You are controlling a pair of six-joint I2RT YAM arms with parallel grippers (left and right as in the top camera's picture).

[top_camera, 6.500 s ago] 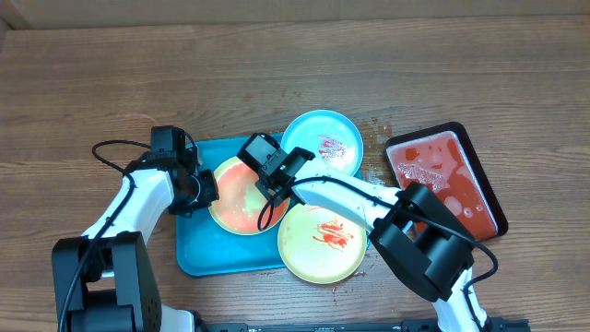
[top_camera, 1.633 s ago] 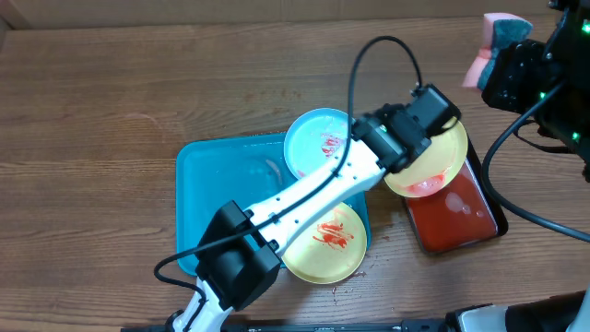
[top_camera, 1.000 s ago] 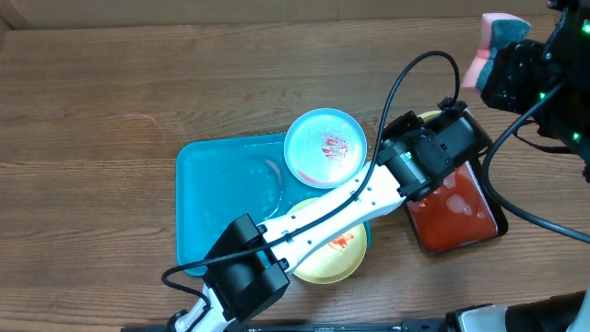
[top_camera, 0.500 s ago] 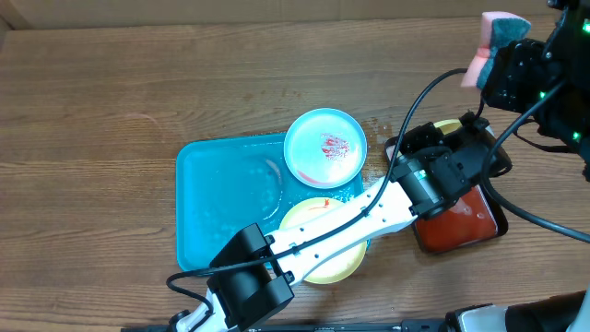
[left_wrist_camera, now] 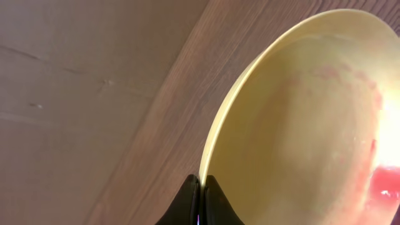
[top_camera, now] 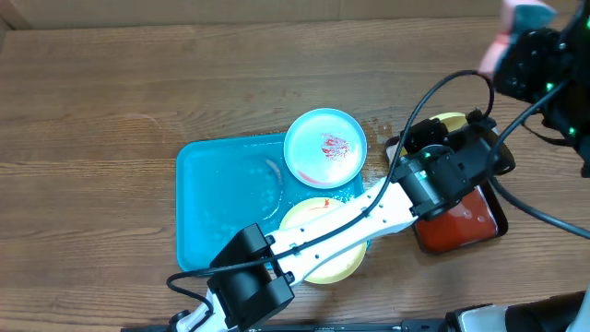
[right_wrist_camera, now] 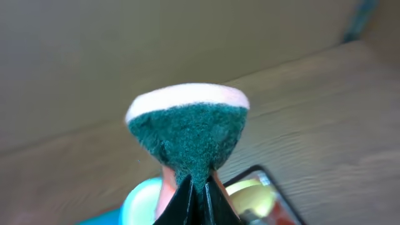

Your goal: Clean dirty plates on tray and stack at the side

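Note:
My left gripper is shut on the rim of a pale yellow plate with faint pink smears and holds it tilted over the black tray. Overhead, only an edge of that plate shows past the left wrist. A light blue plate with a red smear rests on the far right corner of the turquoise tray. A second pale yellow plate lies at the tray's near right, partly under my left arm. My right gripper is shut on a green and pink sponge, raised at the far right.
A smaller black tray of red liquid stands right of the turquoise tray, under the held plate. My left arm crosses diagonally over the turquoise tray's near right corner. Cables loop above the black tray. The turquoise tray's left half is wet.
My left gripper has carried the yellow plate from the turquoise tray to the right, over the black tray. My right gripper with the sponge has risen high and moved far to the right and away.

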